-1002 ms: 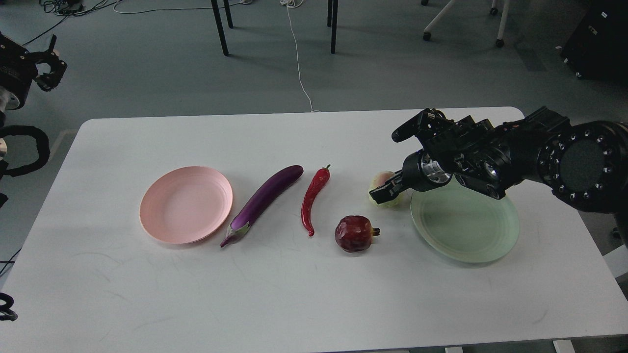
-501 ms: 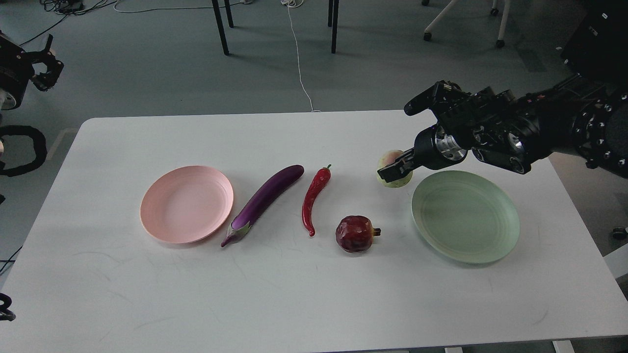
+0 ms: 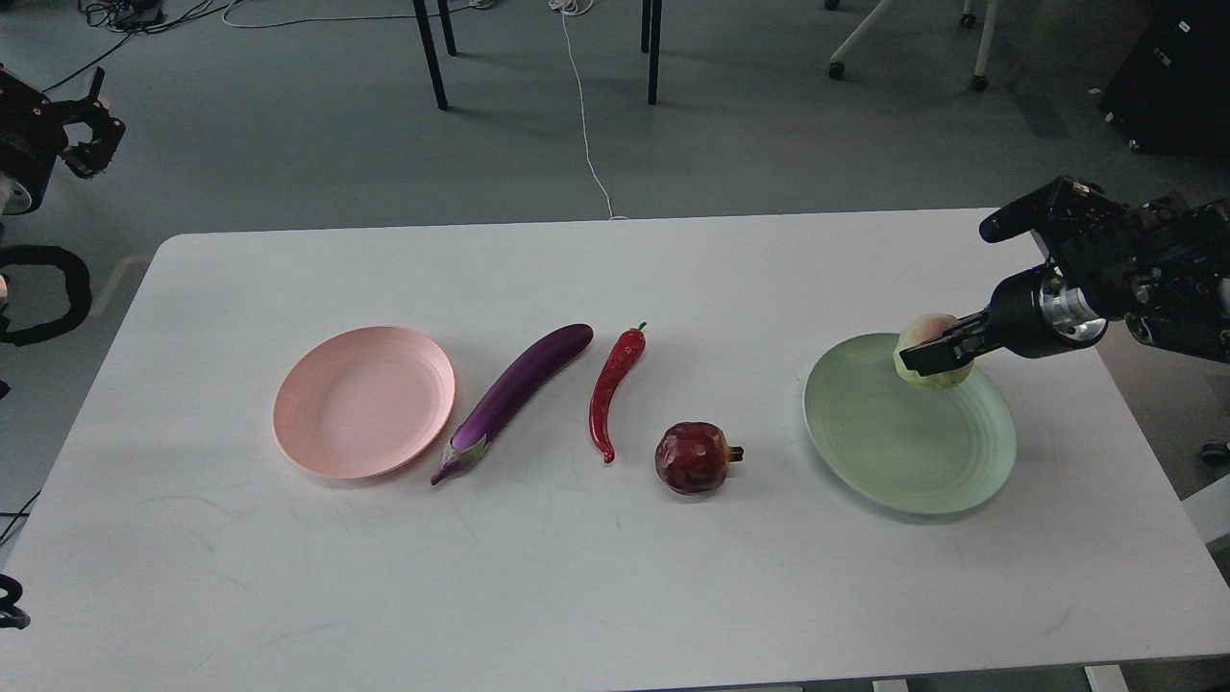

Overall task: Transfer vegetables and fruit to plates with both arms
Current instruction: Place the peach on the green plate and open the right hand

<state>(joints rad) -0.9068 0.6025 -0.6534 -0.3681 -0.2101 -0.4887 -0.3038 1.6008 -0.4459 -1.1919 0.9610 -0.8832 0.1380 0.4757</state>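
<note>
Where table was before, fruit (image 3: 928, 352) over green plate (image 3: 894, 452).

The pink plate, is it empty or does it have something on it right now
Empty. The pink plate shows only its bare ringed surface; the eggplant lies on the table just right of it, apart from the rim.

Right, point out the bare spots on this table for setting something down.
White table: the whole near strip below the row is bare, as is the far strip behind it. The round pale pink plate is empty. It is to the left of the long purple eggplant, curved red chili and dark red faceted fruit.
</note>
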